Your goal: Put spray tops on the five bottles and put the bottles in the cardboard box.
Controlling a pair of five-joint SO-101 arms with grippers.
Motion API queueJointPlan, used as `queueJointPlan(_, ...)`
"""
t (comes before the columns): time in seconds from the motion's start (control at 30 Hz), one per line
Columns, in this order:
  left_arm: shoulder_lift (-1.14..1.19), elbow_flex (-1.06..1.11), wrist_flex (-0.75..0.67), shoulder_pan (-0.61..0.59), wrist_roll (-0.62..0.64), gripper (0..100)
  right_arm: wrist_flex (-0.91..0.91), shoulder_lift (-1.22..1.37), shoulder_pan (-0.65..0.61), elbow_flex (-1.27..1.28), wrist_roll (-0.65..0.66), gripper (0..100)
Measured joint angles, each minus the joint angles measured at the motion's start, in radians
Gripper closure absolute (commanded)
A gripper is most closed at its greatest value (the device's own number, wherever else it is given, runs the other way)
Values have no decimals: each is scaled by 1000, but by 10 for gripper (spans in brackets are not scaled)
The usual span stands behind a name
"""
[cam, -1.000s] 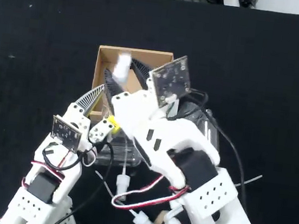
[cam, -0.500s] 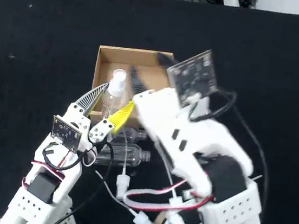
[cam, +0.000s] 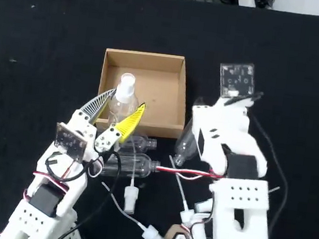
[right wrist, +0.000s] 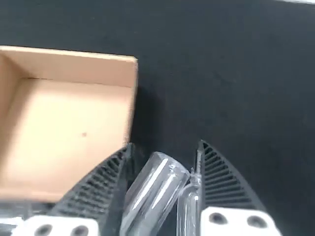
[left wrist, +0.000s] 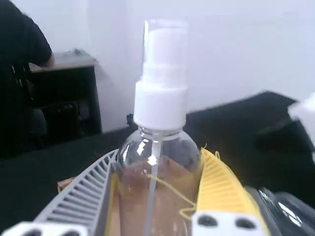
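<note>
The left gripper (cam: 129, 99) is clamped on a capped bottle (left wrist: 157, 162), which stands upright between its fingers with the spray top above them, probably so it goes neck-up into the cardboard box (cam: 145, 54) just beyond the fingertips. The right gripper (right wrist: 165, 146) is partly open above an uncapped bottle (right wrist: 152, 189) lying on the table, likely lining up a grasp.

Black table (cam: 53, 36) carries a cardboard box (cam: 145, 55), lying bottles (cam: 139, 165) (clear) and spray tops (cam: 130, 197).
</note>
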Motion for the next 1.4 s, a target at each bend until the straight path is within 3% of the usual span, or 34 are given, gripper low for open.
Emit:
queueJointPlan(0.2,0,0,-219,-94,0,970,-252,0,26,190,-141,822)
queueJointPlan(0.4,41,-43,-262,-143,0,970,-322,0,26,221,-161,822)
queueJointPlan(0.8,724,-385,-267,-149,0,970,-330,0,26,238,-164,822)
queueJointPlan(0.93,827,-416,-288,-149,0,970,-330,0,26,239,-164,820)
queueJointPlan(1.13,993,-419,-552,-149,0,970,-330,0,26,239,-164,820)
queueJointPlan(1.4,1424,-468,-1014,-213,0,970,-330,0,26,239,-164,820)
